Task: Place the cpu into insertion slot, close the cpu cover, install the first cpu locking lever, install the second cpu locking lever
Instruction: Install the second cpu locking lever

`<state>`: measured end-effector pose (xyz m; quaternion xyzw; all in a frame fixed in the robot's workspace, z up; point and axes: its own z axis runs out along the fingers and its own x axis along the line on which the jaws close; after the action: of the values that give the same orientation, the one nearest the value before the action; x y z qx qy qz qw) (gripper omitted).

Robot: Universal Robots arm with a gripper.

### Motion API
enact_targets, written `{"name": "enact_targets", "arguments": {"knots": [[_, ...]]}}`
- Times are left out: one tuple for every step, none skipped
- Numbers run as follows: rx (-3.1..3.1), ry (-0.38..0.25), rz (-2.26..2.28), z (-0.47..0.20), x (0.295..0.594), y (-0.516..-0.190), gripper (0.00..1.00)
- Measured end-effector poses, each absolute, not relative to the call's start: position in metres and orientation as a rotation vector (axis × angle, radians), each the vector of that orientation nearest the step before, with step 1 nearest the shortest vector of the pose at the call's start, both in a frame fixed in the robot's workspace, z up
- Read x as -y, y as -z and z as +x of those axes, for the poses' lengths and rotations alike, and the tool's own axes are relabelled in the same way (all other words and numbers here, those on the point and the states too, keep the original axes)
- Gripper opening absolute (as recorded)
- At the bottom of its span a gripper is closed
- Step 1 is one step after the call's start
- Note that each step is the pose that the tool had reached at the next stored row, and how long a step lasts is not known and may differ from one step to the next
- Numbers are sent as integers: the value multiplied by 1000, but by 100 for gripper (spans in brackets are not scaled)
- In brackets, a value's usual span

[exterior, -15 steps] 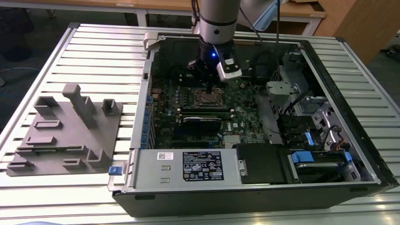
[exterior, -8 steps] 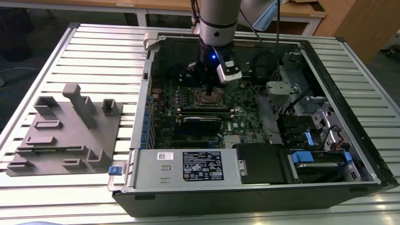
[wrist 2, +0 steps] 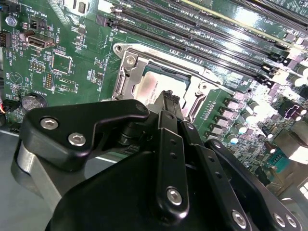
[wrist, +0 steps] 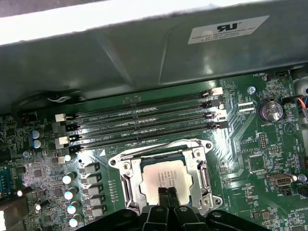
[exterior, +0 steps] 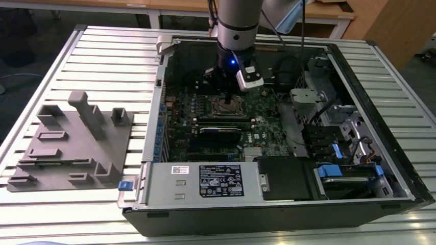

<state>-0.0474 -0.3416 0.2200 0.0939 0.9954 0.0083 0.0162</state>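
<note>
over the insertion slot [wrist: 166, 180], the cpu [wrist: 166, 179] sits seated with the cpu cover [wrist: 126, 179] down; pincer [wrist: 167, 194] pressed together, touching the chip.

Memory slots [wrist: 144, 127] and case wall [wrist: 144, 57] crowd the insertion slot [wrist: 166, 175].

A workshop or robotics lab: an opened computer case [exterior: 286, 199] lies on a ribbed metal workbench [exterior: 102, 56] beside a grey fixture block [exterior: 71, 148], with wooden tables [exterior: 170, 6] behind and a robot arm [exterior: 238, 20] reaching in.
</note>
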Motion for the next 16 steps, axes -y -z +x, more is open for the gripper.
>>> {"name": "enact_targets", "arguments": {"knots": [[-3095,-25,292,-47,342,-220,11],[-3095,-25,292,-47,342,-221,11],[-3095,-26,292,-47,342,-222,11],[-3095,-26,293,-47,342,-223,11],[-3095,-26,293,-47,342,-224,11],[-3095,-26,293,-47,342,-226,11],[-3095,-26,293,-47,342,-228,11],[-3095,-26,293,-47,342,-230,11],[-3095,-26,293,-47,342,-232,11],[-3095,-26,293,-47,342,-233,11],[-3095,-26,293,-47,342,-235,11],[-3095,-26,293,-47,342,-237,11],[-3095,-26,293,-47,342,-238,11],[-3095,-26,293,-47,342,-239,11],[-3095,-26,293,-47,342,-239,11],[-3095,-26,293,-47,342,-239,11]]}}
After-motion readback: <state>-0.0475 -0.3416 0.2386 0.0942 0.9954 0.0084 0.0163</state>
